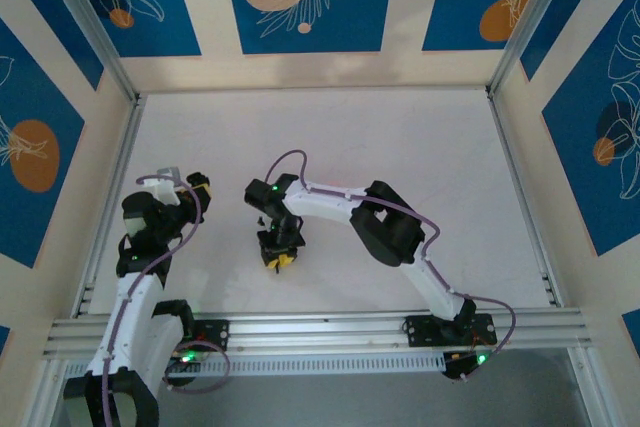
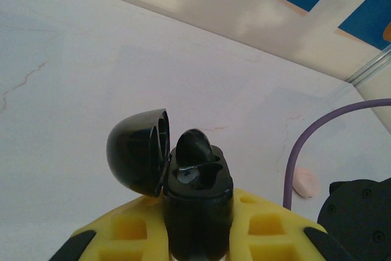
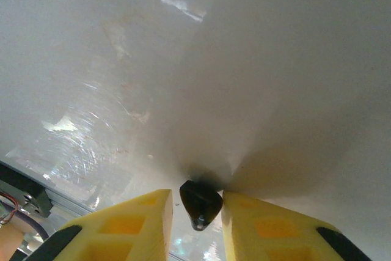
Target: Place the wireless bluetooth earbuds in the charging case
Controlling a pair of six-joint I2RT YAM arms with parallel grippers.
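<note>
My left gripper (image 2: 197, 227) is shut on the charging case (image 2: 197, 203), a black case held upright with its domed lid (image 2: 137, 151) swung open to the left. One black earbud (image 2: 195, 145) sits in a slot of the case, and the slot beside it shows a shiny bare contact. In the right wrist view another small black earbud (image 3: 200, 203) lies on the white table between the yellow fingers of my right gripper (image 3: 197, 215). The right finger touches it and a narrow gap remains at the left finger. From above, the left gripper (image 1: 197, 187) is at mid-left and the right gripper (image 1: 281, 258) points down near the table's middle front.
A pink disc (image 2: 305, 183) lies on the table to the right of the case, beside a purple cable (image 2: 293, 163). The white tabletop (image 1: 400, 147) stretches bare behind both arms. Aluminium rails (image 1: 320, 332) edge the front and sides.
</note>
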